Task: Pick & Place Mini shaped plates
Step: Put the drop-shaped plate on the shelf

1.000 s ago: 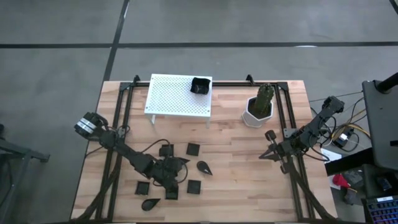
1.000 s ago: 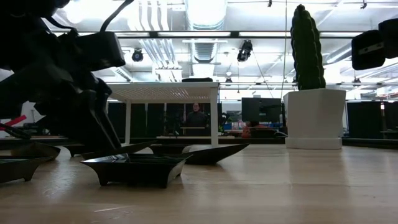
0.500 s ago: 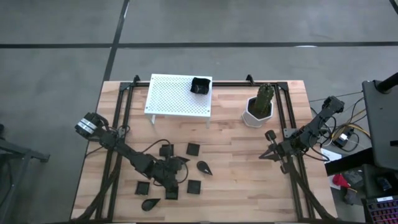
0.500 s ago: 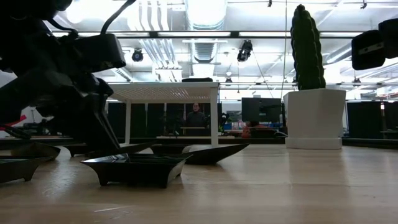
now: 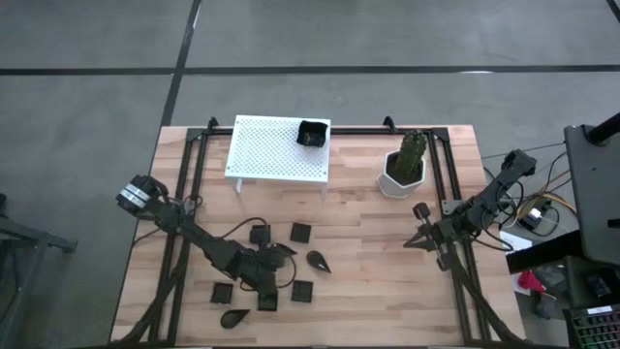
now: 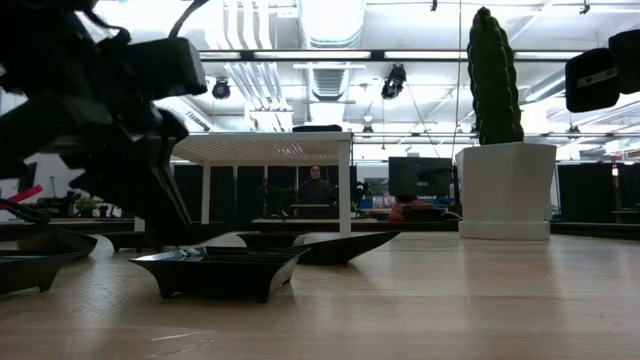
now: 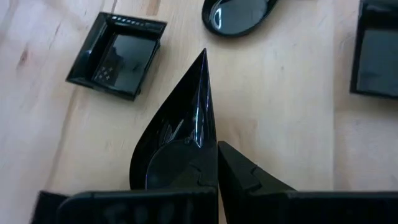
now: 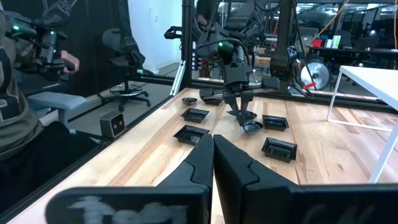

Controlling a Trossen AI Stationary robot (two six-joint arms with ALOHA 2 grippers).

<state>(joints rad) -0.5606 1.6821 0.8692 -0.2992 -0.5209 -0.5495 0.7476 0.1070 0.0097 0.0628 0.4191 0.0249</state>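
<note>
Several small black plates lie scattered on the wooden table (image 5: 368,291) in front of the left arm, and one more square plate (image 5: 311,133) sits on the far right corner of the white rack (image 5: 276,150). The left gripper (image 5: 274,254) is low among the scattered plates, its fingers pinched tight on the rim of a leaf-shaped plate (image 7: 180,134), whose pointed tip sticks out ahead of the jaws. Whether that plate is off the wood or resting on it is hard to tell from these views. Just beyond it, in the left wrist view, lie a square plate (image 7: 117,55) with a raised rim, a rounded plate (image 7: 238,14) and another square one (image 7: 375,55) at the edge. From above, a second leaf-shaped plate (image 5: 317,260) lies just right of the gripper and a third (image 5: 233,317) near the table's front edge. The right gripper (image 5: 422,238) waits well apart on the right side of the table, fingers pressed together and holding nothing, in front of the white pot with the cactus (image 5: 404,167).
</note>
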